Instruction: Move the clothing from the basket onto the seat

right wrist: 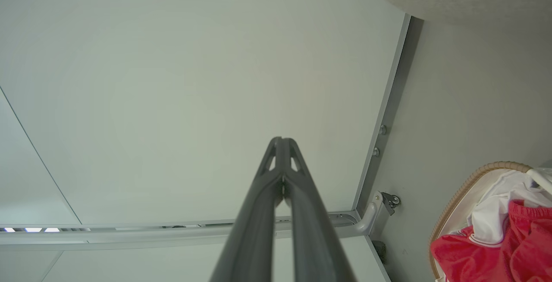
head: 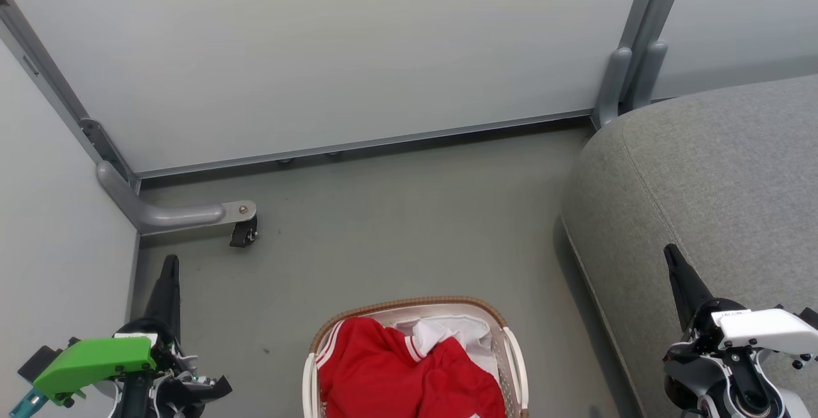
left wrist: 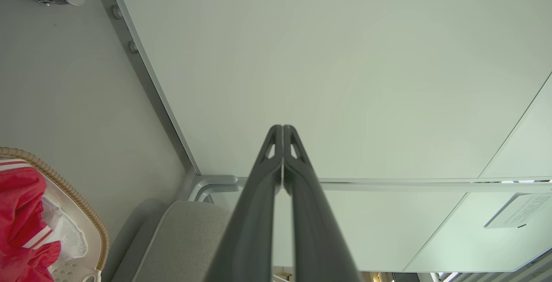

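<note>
Head view | clothing [head: 409, 367] in basket [head: 409, 303] sits about midway between my left end effector [head: 169, 261] and right end effector [head: 670, 252] | both closed, empty | seat [head: 722, 169] beside right one

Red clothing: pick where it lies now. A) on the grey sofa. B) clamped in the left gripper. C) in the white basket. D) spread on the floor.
C: the red clothing sits heaped inside the basket, apart from the sofa, and the left gripper and right gripper are shut on nothing.
</note>
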Robot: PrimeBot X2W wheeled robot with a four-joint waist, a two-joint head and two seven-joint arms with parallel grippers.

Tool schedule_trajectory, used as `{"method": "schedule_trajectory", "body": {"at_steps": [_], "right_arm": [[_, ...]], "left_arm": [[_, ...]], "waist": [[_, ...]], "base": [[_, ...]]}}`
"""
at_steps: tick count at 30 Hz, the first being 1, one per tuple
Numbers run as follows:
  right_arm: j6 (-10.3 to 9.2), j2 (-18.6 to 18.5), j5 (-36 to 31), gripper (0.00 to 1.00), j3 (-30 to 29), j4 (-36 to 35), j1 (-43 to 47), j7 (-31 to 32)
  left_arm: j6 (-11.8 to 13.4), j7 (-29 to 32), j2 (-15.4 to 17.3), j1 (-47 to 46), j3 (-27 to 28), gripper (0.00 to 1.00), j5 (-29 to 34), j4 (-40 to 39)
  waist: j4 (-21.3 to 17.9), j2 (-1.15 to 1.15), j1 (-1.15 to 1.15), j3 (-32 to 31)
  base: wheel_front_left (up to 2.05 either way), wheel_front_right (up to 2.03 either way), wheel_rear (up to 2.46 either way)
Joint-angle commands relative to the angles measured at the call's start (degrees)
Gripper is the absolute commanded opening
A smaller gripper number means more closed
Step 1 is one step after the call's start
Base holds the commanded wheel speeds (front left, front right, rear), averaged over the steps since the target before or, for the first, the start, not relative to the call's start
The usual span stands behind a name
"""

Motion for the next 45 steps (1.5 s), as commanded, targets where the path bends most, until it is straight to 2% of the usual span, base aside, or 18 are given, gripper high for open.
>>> {"method": "schedule_trajectory", "body": {"at_steps": [1, 36, 37, 38, 39, 45], "right_arm": [[0.02, -0.33, 0.18, 0.0, -0.07, -0.2, -0.46, 0.13], [0.02, -0.33, 0.18, 0.0, -0.07, -0.2, -0.46, 0.12], [0.0, 0.05, -0.02, 1.0, 0.01, 0.19, 0.09, -0.01], [0.0, 0.13, -0.06, 0.0, 0.06, 0.4, 0.22, -0.07], [0.0, 0.38, -0.03, 1.0, 0.08, 1.02, 0.75, -0.01], [-0.01, 0.68, -0.98, 1.0, 0.66, 1.93, 1.84, -1.21]], "left_arm": [[-0.26, 0.07, 0.08, -0.67, 0.01, 0.0, 0.36, -0.08], [-0.26, 0.07, 0.08, -0.67, 0.01, 0.0, 0.36, -0.08], [0.01, -0.01, -0.03, 0.06, -0.01, 1.0, -0.01, 0.15], [0.01, -0.11, -0.08, 0.14, -0.07, 0.0, 0.02, 0.39], [0.01, -0.06, -0.24, 0.61, -0.09, 1.0, -0.01, 1.16], [0.01, -1.26, -0.47, 1.63, -1.65, 1.0, 0.66, 1.71]], "waist": [[0.0, 0.0, 0.0, 0.0], [0.0, 0.0, 0.0, 0.0], [0.0, 0.0, 0.0, 0.0], [0.0, 0.0, 0.0, 0.0], [0.0, 0.0, 0.0, 0.0], [0.02, 0.0, 0.0, 0.03]], "base": [[0.0, 0.0, 0.0], [0.0, 0.0, 0.0], [0.0, 0.0, 0.0], [0.0, 0.0, 0.0], [0.0, 0.0, 0.0], [0.0, 0.0, 0.0]]}}
